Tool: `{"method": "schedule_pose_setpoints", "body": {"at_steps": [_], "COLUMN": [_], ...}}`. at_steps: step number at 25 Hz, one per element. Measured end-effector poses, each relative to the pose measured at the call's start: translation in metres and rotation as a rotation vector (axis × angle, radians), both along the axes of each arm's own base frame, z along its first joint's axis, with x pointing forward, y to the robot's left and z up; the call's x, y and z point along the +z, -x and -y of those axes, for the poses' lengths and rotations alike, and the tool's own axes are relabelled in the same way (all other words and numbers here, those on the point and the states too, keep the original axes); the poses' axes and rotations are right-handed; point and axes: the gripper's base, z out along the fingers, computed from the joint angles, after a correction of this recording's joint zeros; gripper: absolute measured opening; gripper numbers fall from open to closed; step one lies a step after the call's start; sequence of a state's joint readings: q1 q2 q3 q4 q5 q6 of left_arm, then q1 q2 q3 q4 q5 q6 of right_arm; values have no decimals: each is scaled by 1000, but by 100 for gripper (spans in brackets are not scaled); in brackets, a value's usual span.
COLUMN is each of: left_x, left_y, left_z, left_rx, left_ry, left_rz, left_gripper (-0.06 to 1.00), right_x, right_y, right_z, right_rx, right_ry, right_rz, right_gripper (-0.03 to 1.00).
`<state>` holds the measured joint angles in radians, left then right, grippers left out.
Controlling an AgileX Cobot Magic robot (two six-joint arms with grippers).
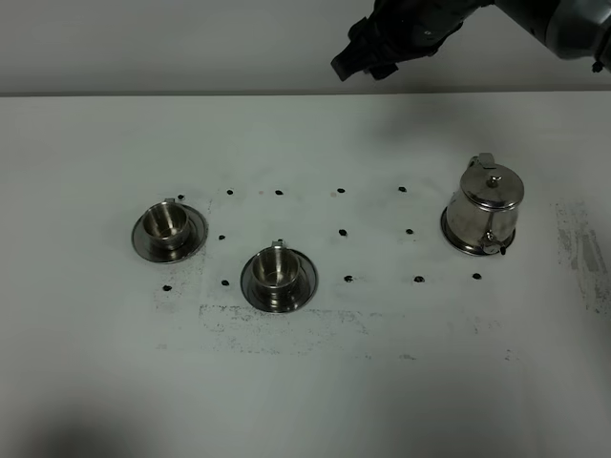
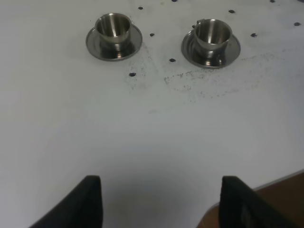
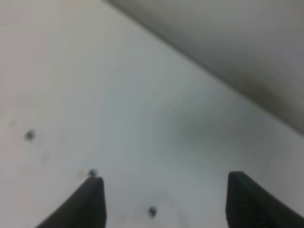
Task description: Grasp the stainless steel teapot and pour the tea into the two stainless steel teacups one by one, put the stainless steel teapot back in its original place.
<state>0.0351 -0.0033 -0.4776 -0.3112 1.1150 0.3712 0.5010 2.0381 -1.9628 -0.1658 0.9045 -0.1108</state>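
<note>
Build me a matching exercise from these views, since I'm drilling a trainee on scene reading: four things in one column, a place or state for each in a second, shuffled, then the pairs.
Things
1. stainless steel teapot
2. left teacup
3. middle teacup
4. right claw

Places or states
A. open, empty, raised by the table's far edge
B. farthest left
C. upright at the right, lid shut
D. between the other two vessels, closest to the near edge

Pairs: 1-C, 2-B, 3-D, 4-A
</note>
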Motion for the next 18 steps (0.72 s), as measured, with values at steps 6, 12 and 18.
{"method": "schedule_pose_setpoints", "body": {"at_steps": [6,12,18], "left_x": [0,0,0], "left_y": [0,0,0], "left_z": [0,0,0], "left_rx": [0,0,0], "left_ry": [0,0,0], "left_rz": [0,0,0], "left_gripper": [52,52,52], "right_x": [-49,-81,-93], "right_y": [-26,-42,-49], "right_z": [16,34,54], "right_rx": [-26,-98,-181], "right_ry": [169,274,304], "right_rz": [-17,-40,-93], "right_gripper": [53,53,51]}}
